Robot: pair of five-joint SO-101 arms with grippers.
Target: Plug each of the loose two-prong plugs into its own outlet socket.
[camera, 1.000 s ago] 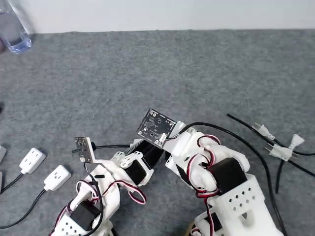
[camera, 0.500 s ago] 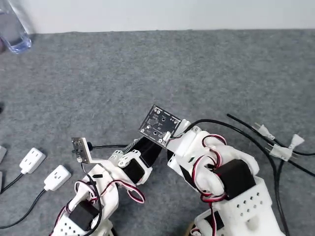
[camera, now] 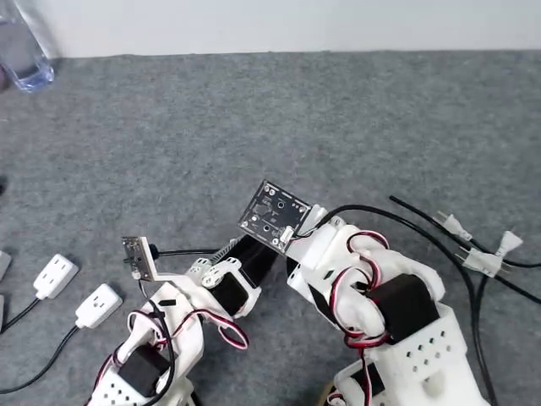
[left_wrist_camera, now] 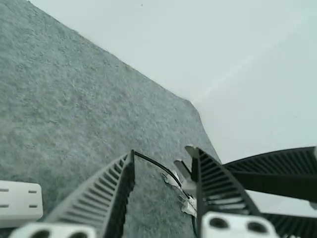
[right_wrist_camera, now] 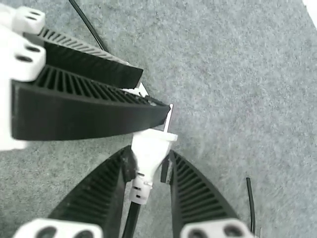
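Two-prong plug, white, sits pinched between the fingers of the right gripper, over the grey tabletop where the two arms meet. Its long axis runs in line with those fingers, with the cord trailing back toward the wrist and the prongs pointing out ahead. The prongs are just beside the tips of the left gripper, which stands spread with the prongs poking in between its fingertips but not gripped (in the right wrist view the two look almost nose to nose). The outlet sockets lie at the tabletop's far left, well apart from the held plug and nearer the left arm. The other loose plugs lie tangled at the far right. As I read it, the prongs already face roughly toward the socket side. The coming move therefore hangs on closing that leftward gap: either the plug travels past the left arm, or the free left gripper, being nearer, brings a socket to meet it.
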